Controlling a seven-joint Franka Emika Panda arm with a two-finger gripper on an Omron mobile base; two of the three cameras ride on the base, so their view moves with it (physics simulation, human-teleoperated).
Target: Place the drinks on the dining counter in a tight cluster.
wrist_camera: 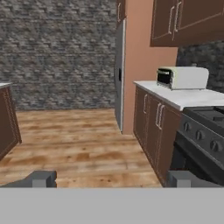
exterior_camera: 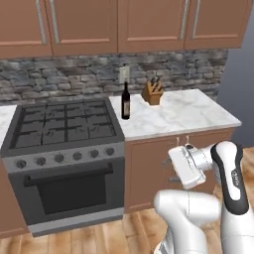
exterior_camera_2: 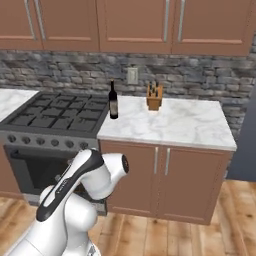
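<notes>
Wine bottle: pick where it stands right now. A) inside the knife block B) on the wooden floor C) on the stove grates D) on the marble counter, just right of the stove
D: the wine bottle stands upright on the marble counter near its stove-side edge, left of the knife block.

Wine bottle (exterior_camera: 125,101) on counter (exterior_camera: 183,116), between stove (exterior_camera: 59,124) and knife block (exterior_camera: 153,92).

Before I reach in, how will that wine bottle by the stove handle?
The wine bottle is tall and narrow, so a high push would probably tip it. It looks like glass: likely rigid, slick and breakable. It stands near the counter edge beside the stove.
</notes>
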